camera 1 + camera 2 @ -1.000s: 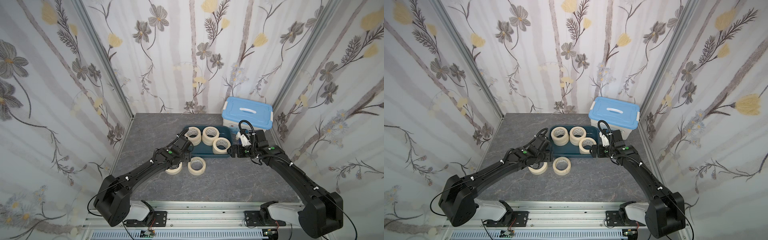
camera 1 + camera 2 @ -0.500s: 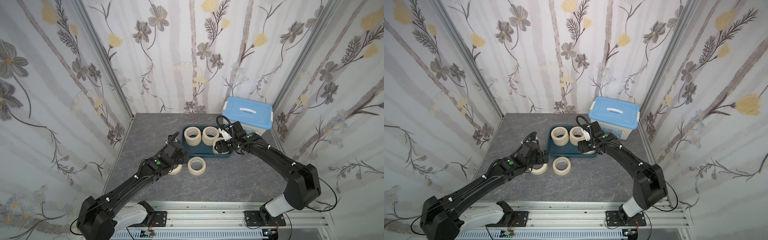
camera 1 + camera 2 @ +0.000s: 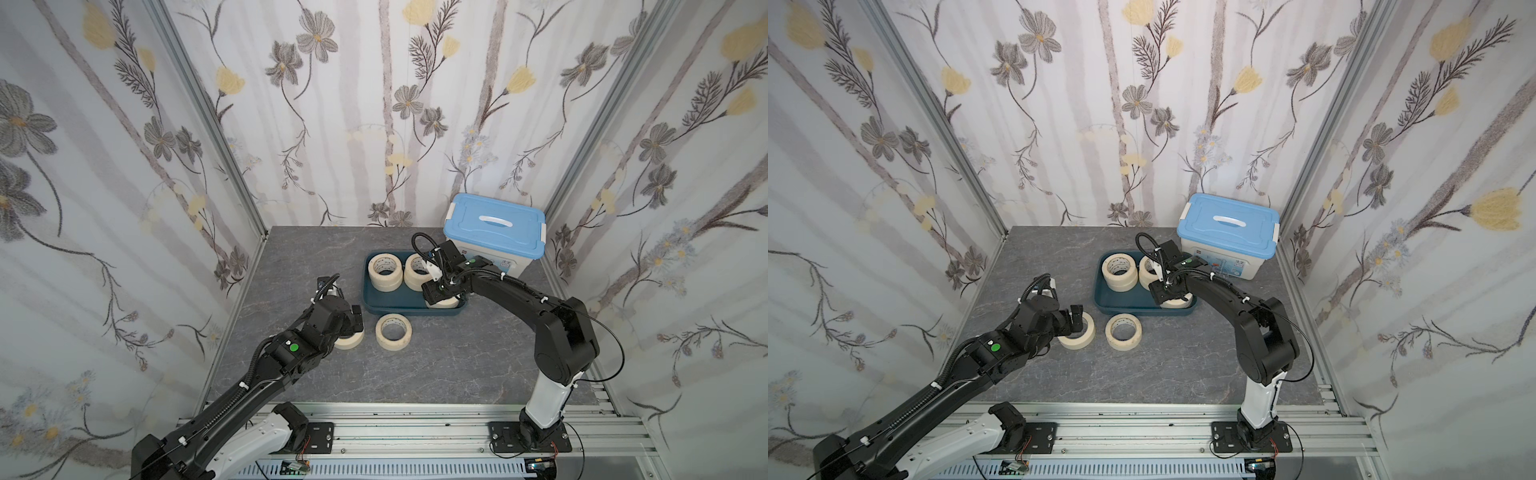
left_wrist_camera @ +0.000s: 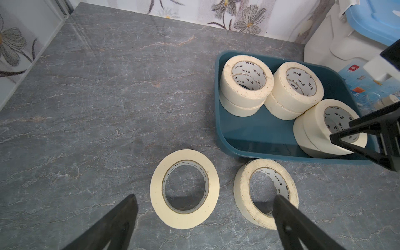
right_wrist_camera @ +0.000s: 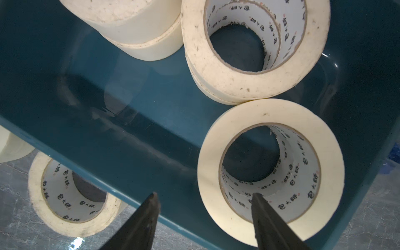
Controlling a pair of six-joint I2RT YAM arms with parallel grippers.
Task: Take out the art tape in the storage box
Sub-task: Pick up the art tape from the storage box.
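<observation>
Catches the right end effector [image 5: 205, 195] down inside the storage box [image 3: 376, 305], a shallow teal tray toward the back right of the gray tabletop [image 3: 316, 257]. Shows its jaws part-open and straddling the wall of the top roll [image 5: 270, 171] in the stack at the tray's near right corner: one of the fingers [image 5: 266, 223] inside the printed core, its mate outside and short of the roll's outer face, so gripping nothing yet.

Counts six rolls of cream art tape [image 4: 245, 86] in the tray, in three stacks of two, with a far-left stack [image 3: 385, 271] and a middle stack [image 3: 415, 272] just beside each other along the tray's far side.

Finds two more rolls flat on the tabletop just in front of the tray, near each other but apart: a right-hand roll [image 3: 393, 331] in plain sight in both top views, a left-hand roll [image 3: 1081, 337] partly covered by the left end effector [image 4: 204, 201]. Shows that end effector spread wide and empty, hanging above the left-hand roll without touching it in the wrist view.

Puts a white bin [image 3: 494, 232] with a light-blue handled lid just behind the tray's right end, near the flowered back wall [image 3: 374, 124].
</observation>
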